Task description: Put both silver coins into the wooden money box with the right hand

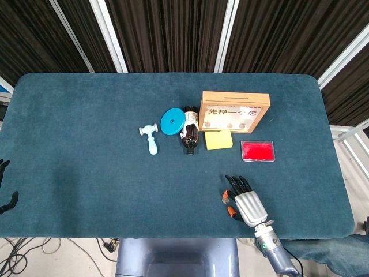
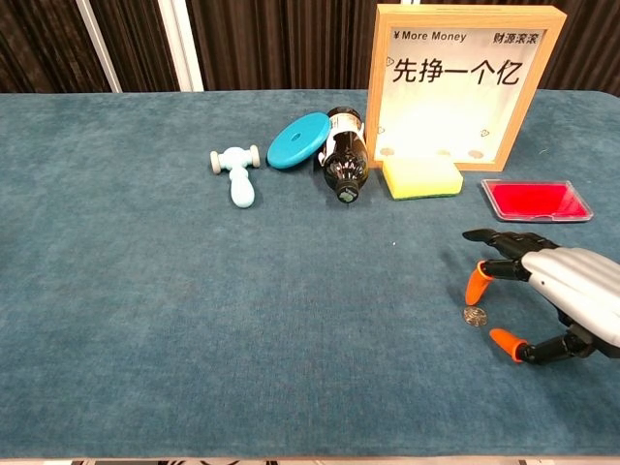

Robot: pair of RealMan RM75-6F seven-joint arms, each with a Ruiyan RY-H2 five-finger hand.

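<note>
One silver coin [image 2: 474,316] lies flat on the teal cloth near the front right. My right hand [image 2: 547,291] hovers just right of it, its fingers spread. One orange fingertip [image 2: 476,283] is behind the coin and another [image 2: 504,339] is in front, neither clearly touching it. In the head view the coin shows just left of the right hand [image 1: 242,199]. The wooden money box [image 2: 470,82] stands upright at the back right, also seen from above [image 1: 234,111]. No second coin shows on the cloth. Only the dark fingers of my left hand [image 1: 7,196] show, at the left edge, apart and holding nothing.
In front of the box lie a yellow sponge [image 2: 421,178] and a red case [image 2: 536,200]. Left of the box are a brown bottle [image 2: 343,160] on its side, a teal disc [image 2: 298,139] and a pale blue toy hammer [image 2: 237,174]. The table's front edge is close to the right hand.
</note>
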